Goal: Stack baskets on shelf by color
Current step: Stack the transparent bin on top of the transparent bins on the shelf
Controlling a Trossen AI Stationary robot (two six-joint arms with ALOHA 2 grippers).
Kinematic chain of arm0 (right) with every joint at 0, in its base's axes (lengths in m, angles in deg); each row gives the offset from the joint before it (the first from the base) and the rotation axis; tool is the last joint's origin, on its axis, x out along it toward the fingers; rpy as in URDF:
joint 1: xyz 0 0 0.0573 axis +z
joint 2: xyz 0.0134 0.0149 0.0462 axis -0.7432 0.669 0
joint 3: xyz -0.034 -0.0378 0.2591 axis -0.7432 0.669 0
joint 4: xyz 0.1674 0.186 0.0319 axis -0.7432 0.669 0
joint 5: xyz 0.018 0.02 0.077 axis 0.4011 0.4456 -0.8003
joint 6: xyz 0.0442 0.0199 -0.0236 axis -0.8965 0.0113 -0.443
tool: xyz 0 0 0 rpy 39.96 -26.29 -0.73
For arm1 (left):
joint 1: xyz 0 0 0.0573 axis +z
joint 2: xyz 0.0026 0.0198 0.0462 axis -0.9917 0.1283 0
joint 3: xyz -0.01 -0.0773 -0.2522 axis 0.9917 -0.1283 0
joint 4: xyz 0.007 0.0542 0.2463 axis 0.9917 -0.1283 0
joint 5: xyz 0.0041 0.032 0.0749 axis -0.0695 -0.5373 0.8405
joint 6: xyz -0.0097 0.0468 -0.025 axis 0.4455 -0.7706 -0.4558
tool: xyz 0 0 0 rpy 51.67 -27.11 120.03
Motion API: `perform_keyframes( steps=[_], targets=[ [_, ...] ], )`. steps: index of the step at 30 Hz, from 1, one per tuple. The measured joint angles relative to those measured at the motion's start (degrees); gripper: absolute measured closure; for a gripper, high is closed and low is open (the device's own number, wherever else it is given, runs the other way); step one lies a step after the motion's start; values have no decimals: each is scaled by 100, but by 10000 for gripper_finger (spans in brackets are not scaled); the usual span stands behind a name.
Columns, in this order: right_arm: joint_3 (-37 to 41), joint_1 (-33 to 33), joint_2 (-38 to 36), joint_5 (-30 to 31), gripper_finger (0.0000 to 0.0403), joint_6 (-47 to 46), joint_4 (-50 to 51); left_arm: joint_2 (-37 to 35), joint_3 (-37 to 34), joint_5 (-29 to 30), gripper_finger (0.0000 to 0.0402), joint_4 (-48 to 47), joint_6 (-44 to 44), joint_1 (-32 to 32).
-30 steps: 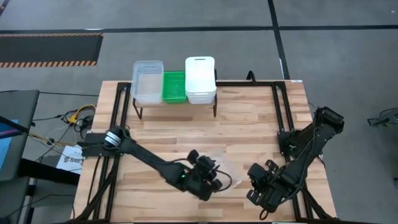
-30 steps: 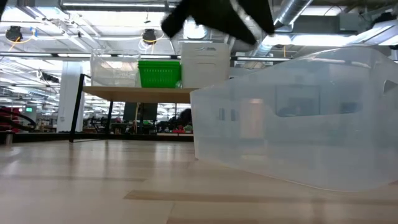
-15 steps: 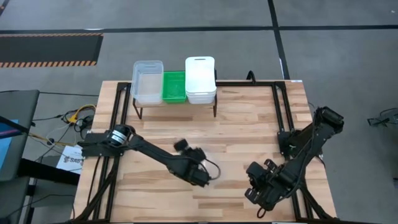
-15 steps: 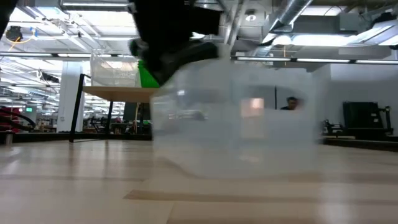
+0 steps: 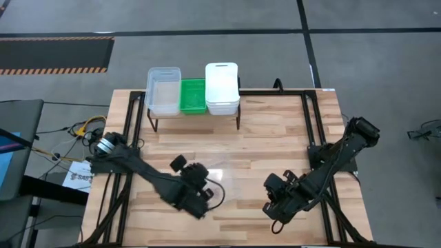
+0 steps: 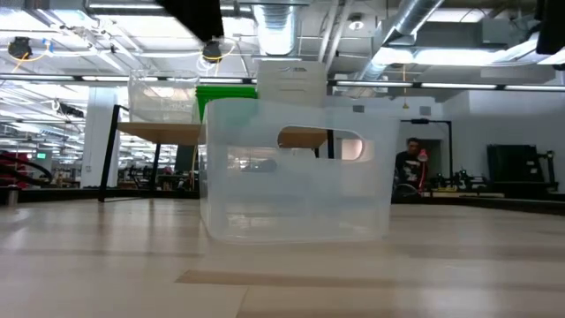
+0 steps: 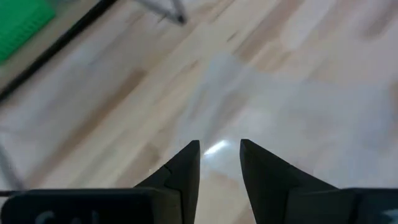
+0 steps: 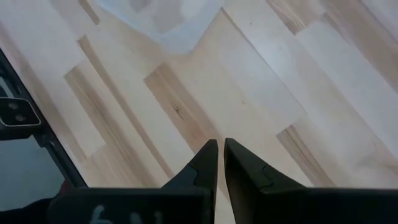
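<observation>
One clear basket stands upright on its base on the tabletop, faint in the high view. My left gripper is just to its left, open and touching nothing; its wrist view shows the basket ahead of the fingertips. My right gripper is nearly shut, over bare wood to the basket's right. The shelf stands at the far edge and carries a clear stack, green baskets and a white stack.
Black frame rails run along the table's left and right sides. Bare planks lie between the shelf and the grippers. In the low view a person shows in the room behind the table.
My left gripper has slid the clear basket from near the low camera toward the table's left and far side, turning it, and has let go. The basket still stands upright on the table. The left gripper has drawn off leftward. My right gripper has shifted slightly left.
</observation>
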Motion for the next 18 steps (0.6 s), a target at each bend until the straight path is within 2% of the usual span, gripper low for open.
perform_keyframes(
  steps=[2, 5, 12, 15, 18],
  targets=[
    [0, 15, 0, -2, 351, 43, 7, -122, 0, 178, 296, 329, 57, -226],
    [0, 22, 0, -13, 351, 43, 14, -150, 0, 117, 279, 1067, -586, -412],
    [0, 20, 0, -33, 351, 40, -30, 291, 2, -558, 188, 3126, -2765, -239],
    [0, 26, -2, -135, 351, 10, -57, 623, 2, -610, 155, 3378, -3055, -75],
    [0, 95, 0, -190, 351, -1, -57, 975, 1, -986, 139, 3379, -3064, 110]
  ],
)
